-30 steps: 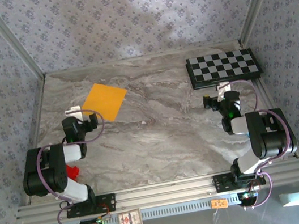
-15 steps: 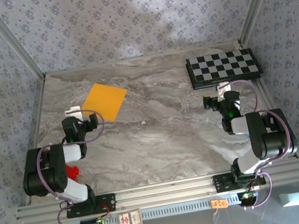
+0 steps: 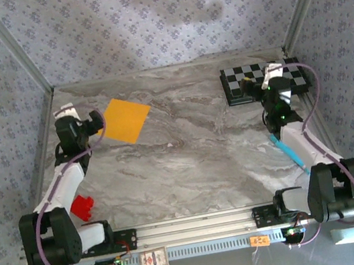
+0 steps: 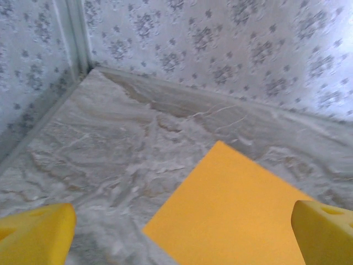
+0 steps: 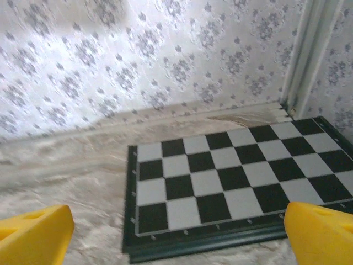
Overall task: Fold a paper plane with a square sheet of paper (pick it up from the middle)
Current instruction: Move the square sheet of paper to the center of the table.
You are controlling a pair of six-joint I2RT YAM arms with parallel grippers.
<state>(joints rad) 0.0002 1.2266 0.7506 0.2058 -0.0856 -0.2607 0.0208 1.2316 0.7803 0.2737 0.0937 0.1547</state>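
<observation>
The square sheet of paper (image 3: 124,119) is plain orange-yellow and lies flat on the marble table, far left of centre. My left gripper (image 3: 79,115) hovers just left of the sheet's left corner, open and empty. In the left wrist view the sheet (image 4: 237,210) spreads between and ahead of the wide-apart yellow fingers (image 4: 34,232), nearer the right one. My right gripper (image 3: 261,77) is open over the near-left part of the checkerboard (image 3: 289,73). In the right wrist view its yellow fingers (image 5: 322,232) stand far apart with nothing between them.
The black-and-white checkerboard (image 5: 231,182) lies at the far right, close to the back wall and corner post. A small red piece (image 3: 82,206) sits near the left arm's base. Patterned walls enclose the table on three sides.
Both arms have stretched forward from a folded pose. The left gripper moved up beside the sheet's left corner; the right gripper moved up over the checkerboard. The sheet has not moved.
</observation>
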